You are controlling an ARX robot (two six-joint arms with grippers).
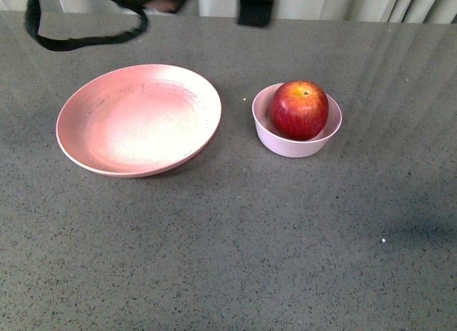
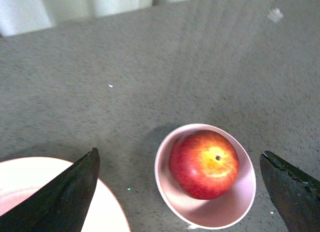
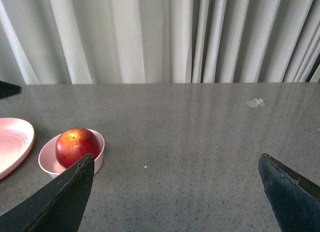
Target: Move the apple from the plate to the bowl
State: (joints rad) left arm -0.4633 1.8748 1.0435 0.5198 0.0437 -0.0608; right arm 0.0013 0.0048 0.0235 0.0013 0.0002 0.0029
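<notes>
From the front, the red apple (image 1: 299,109) sits inside the small pale bowl (image 1: 294,147). The wide pink plate (image 1: 138,120) lies just beside the bowl on the grey counter (image 1: 228,252). The left pincer shows blurred at the top edge here.

From the left wrist, the left pincer (image 2: 182,192) is spread wide and holds nothing. The apple (image 2: 204,164) sits in the bowl (image 2: 220,214) between its two dark fingers (image 2: 65,197), not touching them.

From the right wrist, the right pincer (image 3: 175,197) is spread wide too. The apple (image 3: 76,146) in the bowl (image 3: 46,161) is just past one finger.
</notes>
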